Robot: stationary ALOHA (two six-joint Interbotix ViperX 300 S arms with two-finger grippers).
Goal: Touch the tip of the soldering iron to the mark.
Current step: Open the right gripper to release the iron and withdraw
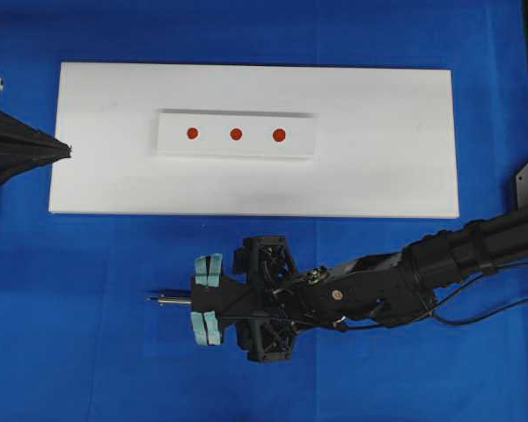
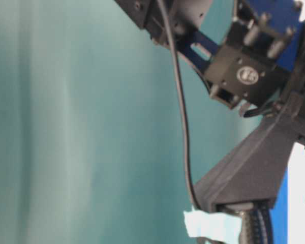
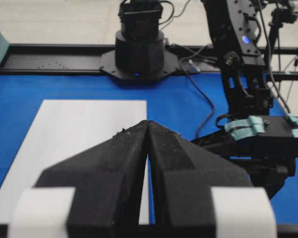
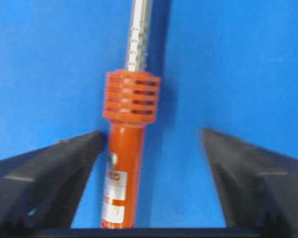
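The soldering iron, with an orange handle and a silver shaft, lies between the wide-open jaws of my right gripper, close to one finger and well apart from the other. In the overhead view only its thin metal shaft shows, pointing left out of the right gripper over the blue cloth. The mark is the middle of three red dots on a white block, well above the iron. My left gripper is shut and empty at the board's left edge; it also shows in the left wrist view.
The white block sits on a large white board on blue cloth. The two end red dots flank the mark. A black cord hangs past the right arm in the table-level view.
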